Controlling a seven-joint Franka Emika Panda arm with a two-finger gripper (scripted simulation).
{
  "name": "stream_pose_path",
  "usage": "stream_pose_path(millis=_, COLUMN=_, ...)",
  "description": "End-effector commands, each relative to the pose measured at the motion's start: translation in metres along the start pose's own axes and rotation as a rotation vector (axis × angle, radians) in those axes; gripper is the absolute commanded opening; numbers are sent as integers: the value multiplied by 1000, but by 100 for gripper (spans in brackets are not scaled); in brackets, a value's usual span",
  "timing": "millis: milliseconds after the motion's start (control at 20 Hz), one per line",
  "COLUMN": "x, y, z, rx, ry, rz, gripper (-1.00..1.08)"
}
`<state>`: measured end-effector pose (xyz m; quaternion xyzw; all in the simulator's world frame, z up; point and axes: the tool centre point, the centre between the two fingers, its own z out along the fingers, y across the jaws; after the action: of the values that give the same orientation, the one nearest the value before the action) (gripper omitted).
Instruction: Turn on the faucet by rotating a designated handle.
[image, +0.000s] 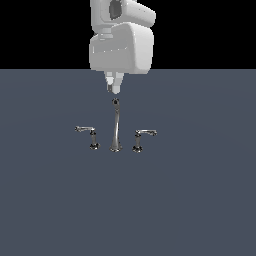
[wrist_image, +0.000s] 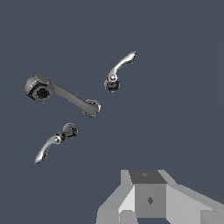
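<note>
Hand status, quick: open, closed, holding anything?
Hand: holding nothing, hanging above the spout, clear of both handles. Fingers look close together, but open or closed cannot be told.

Simulated void (flat grey floor (image: 200, 210), black backdrop).

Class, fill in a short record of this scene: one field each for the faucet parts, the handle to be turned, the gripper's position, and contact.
spout: tall, slender, slightly curved spout, standing between two posts
designated handle: post at the exterior view's right, lever pointing rightward
other handle: twin post, lever pointing leftward
gripper: gripper hangs above the spout's top
contact: none; gripper touches nothing
jaw state: cannot be told
</note>
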<state>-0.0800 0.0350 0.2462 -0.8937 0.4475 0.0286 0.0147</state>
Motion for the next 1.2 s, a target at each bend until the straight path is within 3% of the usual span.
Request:
stream_pose_path(millis=0, x=12, y=-7, z=13, rx=3, ry=5, rz=63, gripper=-100)
stream_pose_path(millis=600, x=81, y=-29, z=77, rx=12, ry=31, rz=371, gripper=-100)
stream_pose_path(millis=1150, x=149, y=-29, z=130, rx=19, ry=55, rz=647, gripper=-100)
